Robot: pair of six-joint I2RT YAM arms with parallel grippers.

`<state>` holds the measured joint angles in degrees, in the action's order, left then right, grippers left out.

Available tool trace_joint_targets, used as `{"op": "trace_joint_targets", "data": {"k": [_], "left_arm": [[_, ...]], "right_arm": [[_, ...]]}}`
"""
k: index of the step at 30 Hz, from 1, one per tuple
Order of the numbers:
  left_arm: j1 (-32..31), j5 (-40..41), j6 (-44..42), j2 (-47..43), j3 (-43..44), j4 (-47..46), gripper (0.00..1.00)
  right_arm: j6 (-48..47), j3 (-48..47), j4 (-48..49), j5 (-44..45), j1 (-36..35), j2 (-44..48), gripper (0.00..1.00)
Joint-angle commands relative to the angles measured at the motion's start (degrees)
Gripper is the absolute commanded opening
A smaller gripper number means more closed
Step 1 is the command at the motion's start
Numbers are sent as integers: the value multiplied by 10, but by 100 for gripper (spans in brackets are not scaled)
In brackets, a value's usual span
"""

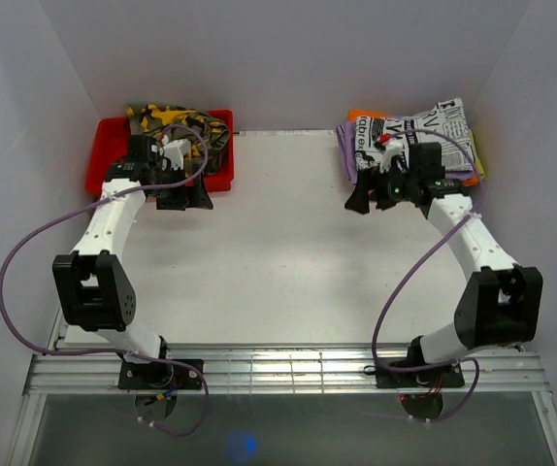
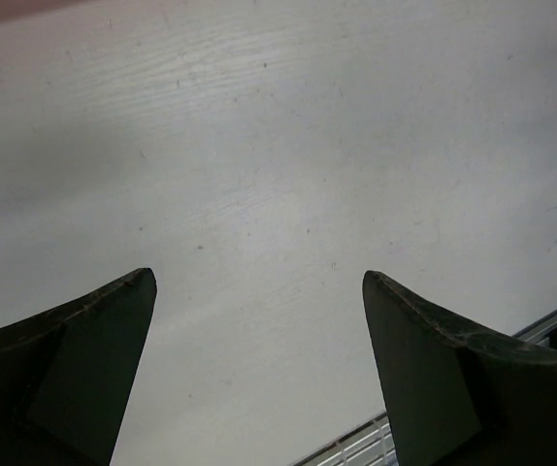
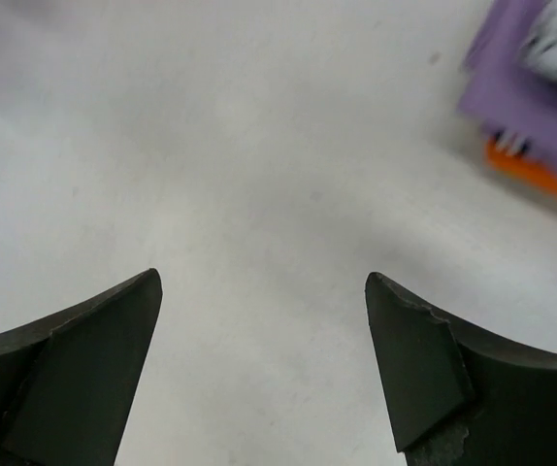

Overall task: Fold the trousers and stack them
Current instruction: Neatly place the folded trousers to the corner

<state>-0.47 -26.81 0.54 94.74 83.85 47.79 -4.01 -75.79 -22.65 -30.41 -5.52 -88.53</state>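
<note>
The left pincer point(image 1: 183, 194) is hanging open and gripping nothing, its fingers spread over bare table point(image 1: 278, 262) in the left wrist view. Just behind it, a red bin point(image 1: 99, 167) is holding a crumpled heap of camouflage-and-yellow trousers point(image 1: 177, 121), not yet folded. I cannot tell whether that heap is one pair or several.

The right pincer point(image 1: 380, 194) is likewise standing open and empty, with only table between its fingers. Just behind it and to its right, the folded stack point(image 1: 414, 141) is lying on the table. I am counting at least three layers: a newsprint pair point(image 1: 439, 118) on top, a purple one point(image 1: 344, 148) under it, and an orange one point(image 1: 356, 114) showing at the far edge. A thin yellow-green edge may be a fourth.

So the task is looking well advanced but unfinished, since the heap in the bin is waiting to be laid out, folded and stacked. In all: two pincers, one bin, one stack.
</note>
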Motion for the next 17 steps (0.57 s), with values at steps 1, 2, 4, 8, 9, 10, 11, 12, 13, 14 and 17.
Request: {"op": "trace_joint_targets", "data": {"k": [1,2,4,8,9,10,11,12,13,14,17], "left_arm": [[4,10,-41,-60,-49,29,98],[4,10,-44,-68,-59,28,98],[4,5,-46,-87,-81,26,98],[4,3,-38,-98,-98,20,98],[4,4,-38,-99,-100,17,98],[4,4,-39,-99,-99,16,98],[4,7,-40,-98,-97,10,98],[4,8,-38,-97,-93,8,98],[4,5,-37,-96,-90,6,98],[4,6,-35,-94,-84,1,98],[4,3,-31,-76,-61,11,98]], "right_arm": [[-22,102,-38,-16,-34,105,90],[-23,139,-38,-12,-39,121,90],[-27,165,-37,2,-44,162,90],[-42,208,-39,19,-45,203,90],[-44,214,-41,22,-45,216,90],[-47,219,-41,25,-45,222,90],[-50,224,-42,26,-45,226,90],[-50,233,-43,29,-45,236,90],[-50,237,-42,33,-45,241,90],[-50,239,-42,34,-45,245,90],[-50,243,-43,38,-45,256,90]]}}
